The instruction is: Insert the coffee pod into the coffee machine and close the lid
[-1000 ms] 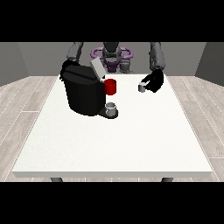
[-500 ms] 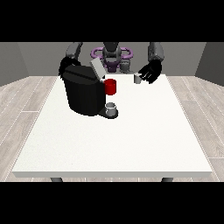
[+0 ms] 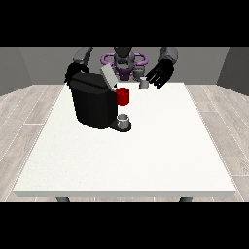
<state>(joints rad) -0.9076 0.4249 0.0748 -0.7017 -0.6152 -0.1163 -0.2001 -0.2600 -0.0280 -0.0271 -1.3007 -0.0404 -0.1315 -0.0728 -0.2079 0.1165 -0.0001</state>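
Hand at the view's right [image 3: 159, 74] is where we look first: over the last second it has climbed from low above the table [image 3: 160, 146] toward the far edge, and the coffee pod [image 3: 144, 84] has gone up with it. The pod sits right at the fingertips, and the fingers look spread around it, though we cannot tell whether they truly pinch it or merely touch it. So the pod is off the surface, we judge, and heading leftward for the machine.

Next, the coffee machine [image 3: 92, 102], the big black block near the far left corner of the table. Its lid [image 3: 108, 76] stands tilted up and open, ready to receive. A red part [image 3: 123, 97] juts from its front, and a small grey cup [image 3: 123, 119] rests on its tray below.

Hand at the view's left [image 3: 73, 72] hangs behind the machine's top; its fingers we cannot make out.

Insertion not yet done, lid not yet closed.
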